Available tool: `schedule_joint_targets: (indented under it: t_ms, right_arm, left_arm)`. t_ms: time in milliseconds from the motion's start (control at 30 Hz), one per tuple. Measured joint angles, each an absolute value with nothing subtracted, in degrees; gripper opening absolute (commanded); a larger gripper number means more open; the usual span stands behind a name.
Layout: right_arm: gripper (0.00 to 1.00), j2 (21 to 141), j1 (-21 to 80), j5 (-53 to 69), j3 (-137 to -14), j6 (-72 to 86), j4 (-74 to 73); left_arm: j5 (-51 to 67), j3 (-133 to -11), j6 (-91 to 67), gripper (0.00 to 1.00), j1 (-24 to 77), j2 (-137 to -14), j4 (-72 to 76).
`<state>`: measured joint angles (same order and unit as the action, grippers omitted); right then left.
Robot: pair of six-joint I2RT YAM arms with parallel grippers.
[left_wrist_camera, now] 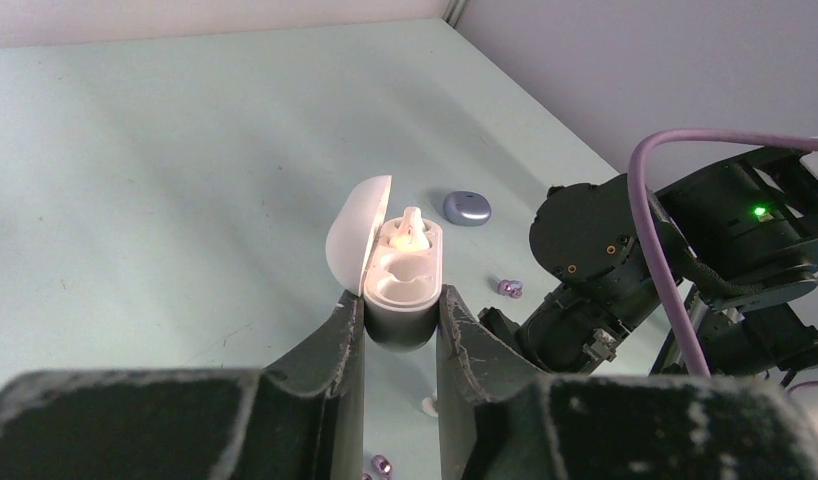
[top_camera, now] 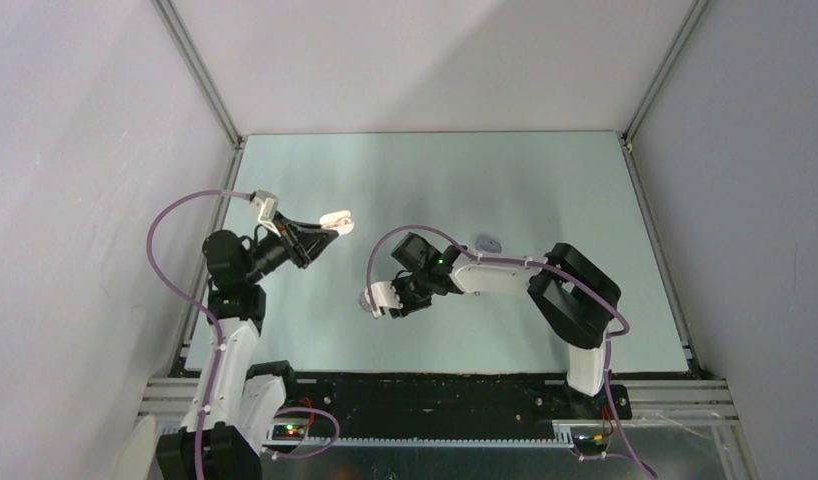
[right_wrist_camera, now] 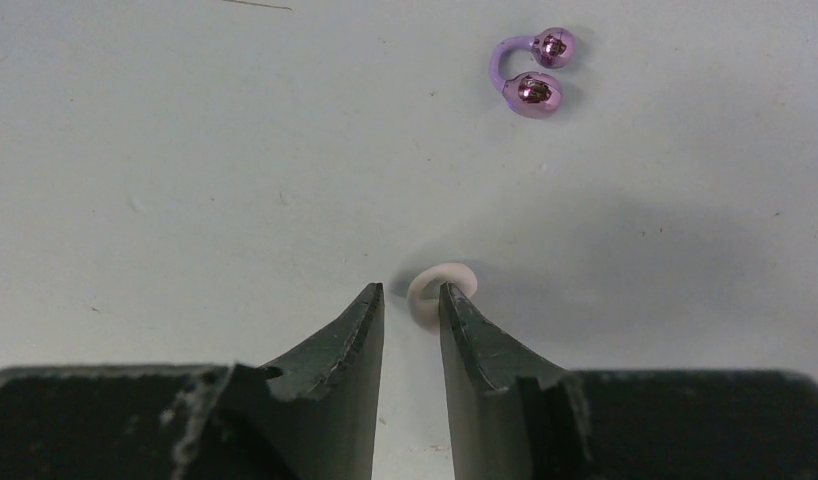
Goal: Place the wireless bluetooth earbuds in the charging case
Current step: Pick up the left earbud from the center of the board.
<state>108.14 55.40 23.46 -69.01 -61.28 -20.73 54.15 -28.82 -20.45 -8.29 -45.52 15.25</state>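
The table [top_camera: 315, 340] is pale green, with plain grey walls [top_camera: 75, 150] around it. The left gripper [left_wrist_camera: 403, 305] squeezes an open white charging case [left_wrist_camera: 405, 270] in the air near the table's left edge. A white earbud [left_wrist_camera: 410, 232] sits in the case's far hole. The right gripper [right_wrist_camera: 410, 300] is low over the middle, closer to the near edge. Its jaws are a thin gap apart with nothing between them. The other white earbud [right_wrist_camera: 443, 285] lies at its tips, with a purple earbud [right_wrist_camera: 533, 75] further off. A purple case [top_camera: 487, 241] lies by the table's middle.
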Motion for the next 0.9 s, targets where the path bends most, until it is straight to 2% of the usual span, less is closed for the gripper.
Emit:
schedule_joint_targets:
  t_ms: [367, 667, 900]
  right_arm:
    - [0.30, 108.22, 55.24, 19.88, -69.01, -58.17, -18.81]
    - [0.17, 108.22, 54.59, 17.65, -69.01, -54.98, -17.19]
    - [0.18, 108.22, 54.52, 17.52, -69.08, -53.01, -16.78]
  left_arm:
    - [54.02, -28.82, -20.45, 0.00, -8.29, -46.13, 15.35]
    - [52.86, -28.82, -20.47, 0.00, -8.29, -46.50, 15.40]
    - [52.69, -28.82, -20.45, 0.00, -8.29, -46.50, 15.42]
